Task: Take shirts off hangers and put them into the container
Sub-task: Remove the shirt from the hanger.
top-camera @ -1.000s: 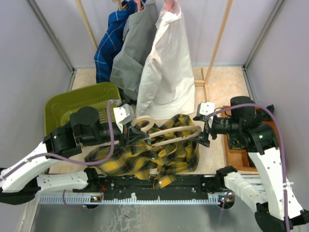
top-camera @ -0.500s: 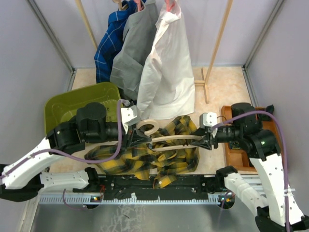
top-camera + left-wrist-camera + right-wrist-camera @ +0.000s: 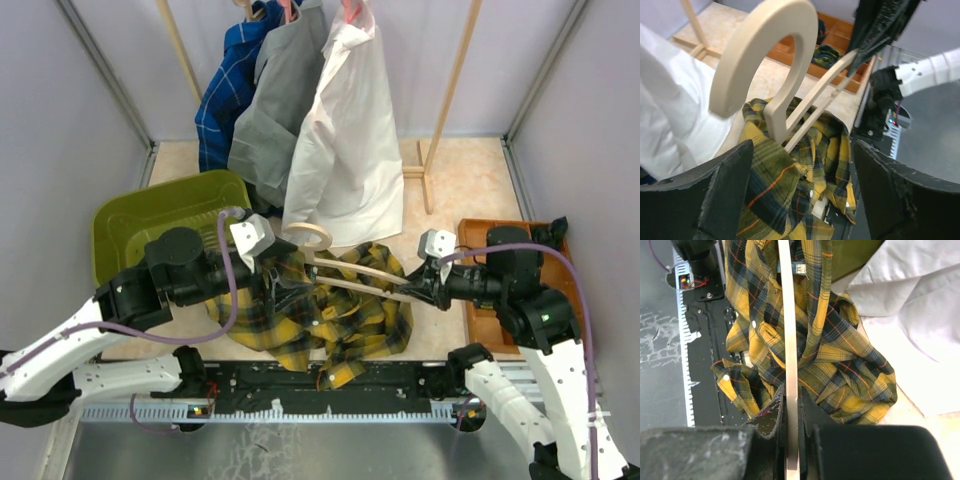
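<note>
A pale wood-coloured hanger (image 3: 352, 268) slants over the table's front, its hook (image 3: 308, 235) toward the left arm. My right gripper (image 3: 424, 289) is shut on the hanger's right end; in the right wrist view the bar (image 3: 790, 340) runs straight up from between the closed jaws (image 3: 791, 396). The yellow-and-black plaid shirt (image 3: 340, 322) hangs crumpled around and under the bar (image 3: 840, 370). My left gripper (image 3: 276, 280) stands open by the hook (image 3: 777, 112). The olive-green container (image 3: 140, 218) sits at the left. Blue (image 3: 224, 95), grey (image 3: 275, 95) and white (image 3: 345, 150) shirts hang behind.
An orange tray (image 3: 492, 322) of black parts sits under my right arm. Two straight wooden rack poles (image 3: 455, 90) (image 3: 180, 48) slant up at the back. Pink hangers (image 3: 350, 10) carry the grey and white shirts, a wooden one the blue. A black toothed rail (image 3: 300, 405) runs along the near edge.
My left gripper has opened and let go of the hanger by its hook. My right gripper has closed on the hanger's right end, and that end has dropped lower.
</note>
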Tool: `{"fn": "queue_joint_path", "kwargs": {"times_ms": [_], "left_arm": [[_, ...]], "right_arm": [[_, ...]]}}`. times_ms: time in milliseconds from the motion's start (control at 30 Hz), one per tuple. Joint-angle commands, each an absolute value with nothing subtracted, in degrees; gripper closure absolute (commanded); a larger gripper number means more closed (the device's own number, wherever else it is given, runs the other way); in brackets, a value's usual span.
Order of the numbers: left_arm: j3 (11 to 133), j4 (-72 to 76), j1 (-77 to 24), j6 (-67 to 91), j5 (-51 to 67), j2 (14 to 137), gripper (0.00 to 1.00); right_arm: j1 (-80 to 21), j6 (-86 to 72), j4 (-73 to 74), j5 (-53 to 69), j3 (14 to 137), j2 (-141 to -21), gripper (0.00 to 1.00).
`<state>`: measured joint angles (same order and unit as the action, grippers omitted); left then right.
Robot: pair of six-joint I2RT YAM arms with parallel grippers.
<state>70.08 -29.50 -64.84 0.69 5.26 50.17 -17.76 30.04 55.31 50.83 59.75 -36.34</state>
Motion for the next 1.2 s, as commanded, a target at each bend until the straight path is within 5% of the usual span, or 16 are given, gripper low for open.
{"fn": "queue_joint_path", "kwargs": {"times_ms": [0,233,400,467,567,700,1167], "left_arm": [[66.4,-22.0,-64.8,2.8,-5.5,47.0,0.12],[63.9,-21.3,-64.8,5.4,-12.6,47.6,0.13],[65.8,-24.0,-64.9,6.2,-14.9,51.8,0.23],[66.9,-25.8,-64.9,7.0,-18.5,53.0,0.40],[67.0,-26.5,-64.9,7.7,-23.2,52.5,0.83],[64.9,-25.2,-64.8,8.4,-26.8,49.1,0.98],[62.8,-31.5,-64.8,17.1,-41.7,43.3,1.00]], "right_arm": [[-17.2,23.3,49.9,47.3,61.2,-35.8,1.00],[-17.2,21.6,54.7,47.4,66.0,-37.2,1.00],[-17.2,21.0,59.0,49.6,71.6,-39.5,1.00],[-17.2,21.1,60.7,50.2,73.8,-39.9,1.00],[-17.2,20.7,62.6,48.0,75.3,-40.1,1.00],[-17.2,20.7,65.0,41.6,76.2,-40.2,1.00],[-17.2,25.4,73.7,34.4,90.9,-39.7,1.00]]}}
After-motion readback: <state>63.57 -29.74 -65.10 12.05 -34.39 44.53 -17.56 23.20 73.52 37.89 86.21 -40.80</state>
